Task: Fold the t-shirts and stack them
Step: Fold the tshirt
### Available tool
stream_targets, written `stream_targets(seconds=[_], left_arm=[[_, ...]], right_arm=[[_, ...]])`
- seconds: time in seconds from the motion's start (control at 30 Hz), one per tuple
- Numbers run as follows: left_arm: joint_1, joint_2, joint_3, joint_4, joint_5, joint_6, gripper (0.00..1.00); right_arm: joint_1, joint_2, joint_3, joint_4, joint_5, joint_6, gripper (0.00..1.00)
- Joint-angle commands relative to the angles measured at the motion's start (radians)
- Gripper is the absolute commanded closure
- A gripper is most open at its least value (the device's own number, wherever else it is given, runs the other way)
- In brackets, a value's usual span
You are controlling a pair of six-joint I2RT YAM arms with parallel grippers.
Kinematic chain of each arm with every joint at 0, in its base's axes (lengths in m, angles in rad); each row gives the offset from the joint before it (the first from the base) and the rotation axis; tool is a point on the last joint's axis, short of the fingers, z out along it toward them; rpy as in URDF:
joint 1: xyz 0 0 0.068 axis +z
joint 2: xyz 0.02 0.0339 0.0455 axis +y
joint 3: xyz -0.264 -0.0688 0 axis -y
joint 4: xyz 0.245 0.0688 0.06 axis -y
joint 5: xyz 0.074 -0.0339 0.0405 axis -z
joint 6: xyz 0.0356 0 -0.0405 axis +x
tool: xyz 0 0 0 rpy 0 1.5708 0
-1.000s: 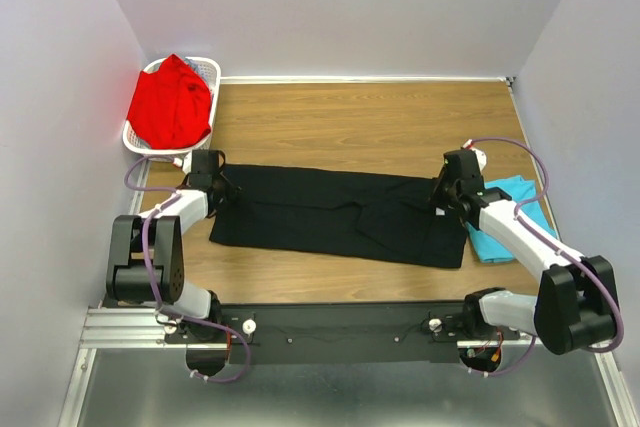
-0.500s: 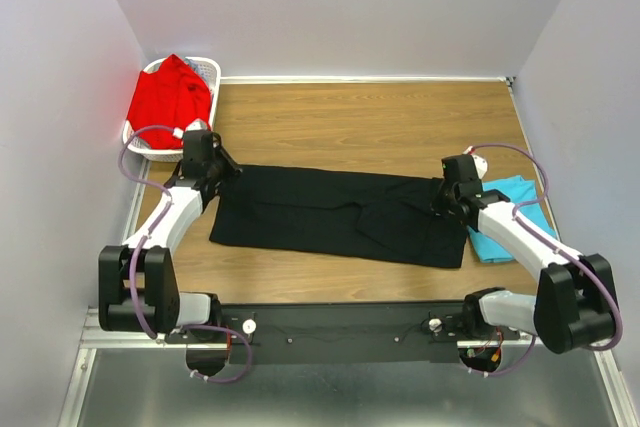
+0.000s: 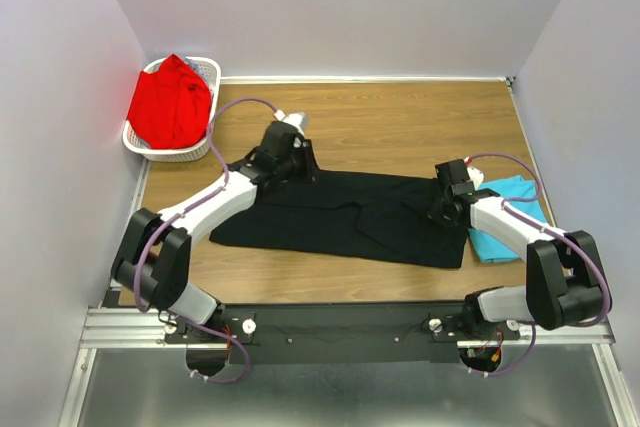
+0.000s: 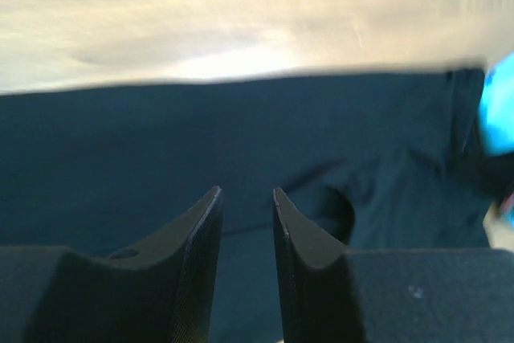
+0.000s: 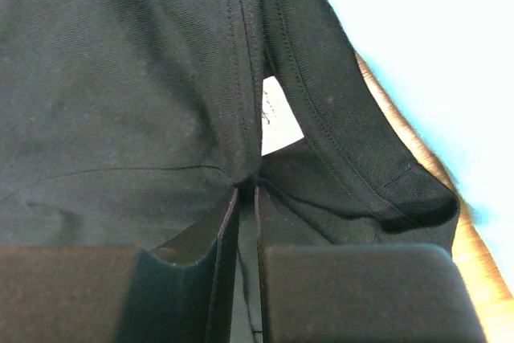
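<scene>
You are folding the black t-shirt, lying flat across the counter. Your right gripper is pinching its collar, jaws closed; your left gripper is hovering above, jaws parted and empty. It probably needs its own grip next.

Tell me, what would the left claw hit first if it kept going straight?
Probably the black t-shirt: the left gripper aims its parted jaws at the cloth spread ahead, though the gap is hard to judge.
</scene>
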Motion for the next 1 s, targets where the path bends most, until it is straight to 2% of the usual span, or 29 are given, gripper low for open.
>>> stream_targets(seconds=[0.0, 0.4, 0.97], left_arm=[[-0.122, 0.091, 0.028, 0.001, 0.046, 0.065, 0.6], [-0.312, 0.23, 0.1, 0.007, 0.084, 0.103, 0.57], [-0.409, 0.356, 0.146, 0.003, 0.055, 0.079, 0.59]], right_arm=[[-0.009, 0.024, 0.015, -0.012, 0.016, 0.022, 0.81], [-0.013, -0.036, 0.03, -0.013, 0.003, 0.01, 0.79], [-0.015, -0.048, 0.053, -0.015, 0.016, -0.005, 0.8]])
